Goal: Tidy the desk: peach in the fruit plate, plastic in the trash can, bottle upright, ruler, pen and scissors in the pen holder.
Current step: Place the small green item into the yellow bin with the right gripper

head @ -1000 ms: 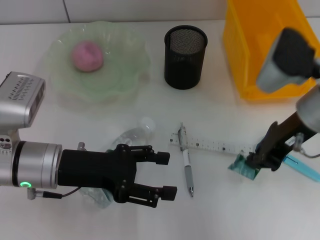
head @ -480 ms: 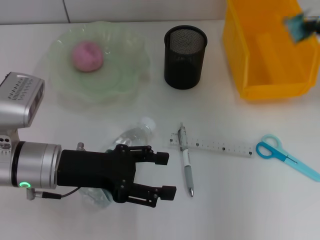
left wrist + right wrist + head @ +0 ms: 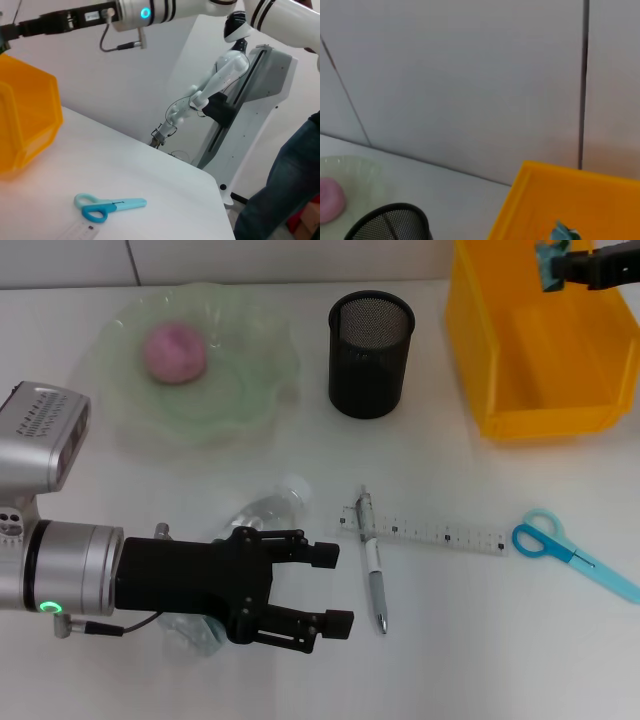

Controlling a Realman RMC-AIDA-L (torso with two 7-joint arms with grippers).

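1. Two arms out: my right gripper is pinching the teal plastic scrap directly over the orange plastic bin; nothing else visible inside the bin.
2. My left gripper, jaws wide, is hovering above the lying clear bottle, which is pointing diagonally away.
3. Pink peach is sitting in the green glass plate; black mesh holder looks empty.

My desk was plain white, with a pale grey panelled wall right behind it, split by dark vertical seams. Beyond the desk's far corner stood another white robot on a grey stand, and somebody in jeans.
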